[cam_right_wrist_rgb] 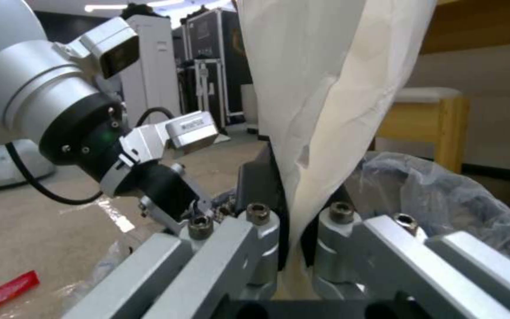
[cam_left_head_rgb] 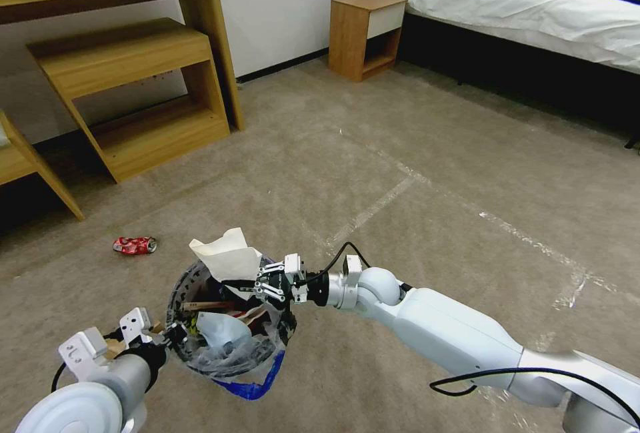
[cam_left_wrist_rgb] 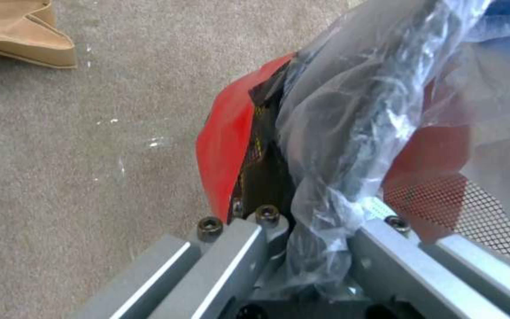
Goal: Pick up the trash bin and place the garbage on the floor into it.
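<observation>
Held off the beige carpet floor [cam_left_head_rgb: 433, 153]: small round dark trash bin [cam_left_head_rgb: 220, 333] with clear plastic liner, rim pinched in left gripper [cam_left_head_rgb: 175, 334]. Above its mouth, right gripper [cam_left_head_rgb: 257, 286] clamped on crumpled white tissue [cam_left_head_rgb: 227, 254]. Farther left on carpet, crushed red can [cam_left_head_rgb: 135, 245].

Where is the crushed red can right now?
In the head view the crushed red can lies on the floor at the robot's left, beyond the trash bin and before the wooden shelf unit.
</observation>
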Motion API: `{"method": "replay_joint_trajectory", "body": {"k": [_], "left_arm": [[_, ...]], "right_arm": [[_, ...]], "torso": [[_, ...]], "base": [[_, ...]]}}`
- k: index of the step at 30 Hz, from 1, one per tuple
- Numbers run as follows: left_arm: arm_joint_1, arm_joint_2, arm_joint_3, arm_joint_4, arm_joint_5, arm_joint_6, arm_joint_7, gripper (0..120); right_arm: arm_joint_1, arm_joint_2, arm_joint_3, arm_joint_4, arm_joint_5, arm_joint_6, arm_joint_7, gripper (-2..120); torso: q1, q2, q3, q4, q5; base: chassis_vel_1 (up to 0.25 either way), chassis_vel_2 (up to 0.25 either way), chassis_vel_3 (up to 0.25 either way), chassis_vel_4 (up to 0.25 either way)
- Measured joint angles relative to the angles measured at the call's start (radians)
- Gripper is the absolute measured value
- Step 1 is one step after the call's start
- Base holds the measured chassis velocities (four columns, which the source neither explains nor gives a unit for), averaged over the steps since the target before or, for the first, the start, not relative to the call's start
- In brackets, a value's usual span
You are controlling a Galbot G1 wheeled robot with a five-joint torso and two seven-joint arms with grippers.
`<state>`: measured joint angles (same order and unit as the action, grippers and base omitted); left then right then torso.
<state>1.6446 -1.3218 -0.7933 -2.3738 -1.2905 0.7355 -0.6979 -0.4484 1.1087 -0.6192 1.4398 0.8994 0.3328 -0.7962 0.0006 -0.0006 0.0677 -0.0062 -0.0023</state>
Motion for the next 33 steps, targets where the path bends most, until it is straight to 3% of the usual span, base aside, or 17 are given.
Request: {"method": "replay_joint_trajectory", "body": {"k": [23,27,29,32,33], "left_arm": [[0.000,-0.008,0.003,-0.007,0.001,0.000,-0.002,0],[-0.004,-0.009,0.005,-0.006,-0.001,0.000,-0.003,0],[-0.004,-0.009,0.005,-0.006,-0.001,0.000,-0.003,0],[-0.006,-0.009,0.005,-0.003,-0.004,0.000,-0.005,0],[-0.006,-0.009,0.005,-0.003,-0.004,0.000,-0.005,0]], "right_arm": [[0.037,0.009,-0.027,0.025,0.012,0.004,0.011,2],[0.048,0.008,-0.033,0.033,0.013,-0.007,0.004,14],[0.048,0.008,-0.033,0.033,0.013,-0.007,0.004,14],[0.060,0.017,-0.037,0.038,0.011,-0.023,-0.004,35],[0.060,0.017,-0.037,0.038,0.011,-0.023,-0.004,35]], "torso": [[0.000,0.000,0.000,0.0000,0.0000],[0.000,0.000,0.000,0.0000,0.0001],[0.000,0.000,0.000,0.0000,0.0001],[0.000,0.000,0.000,0.0000,0.0001],[0.000,0.000,0.000,0.0000,0.0001]], "base": [[0.000,0.000,0.000,0.000],[0.000,0.000,0.000,0.000],[0.000,0.000,0.000,0.000],[0.000,0.000,0.000,0.000],[0.000,0.000,0.000,0.000]]}}
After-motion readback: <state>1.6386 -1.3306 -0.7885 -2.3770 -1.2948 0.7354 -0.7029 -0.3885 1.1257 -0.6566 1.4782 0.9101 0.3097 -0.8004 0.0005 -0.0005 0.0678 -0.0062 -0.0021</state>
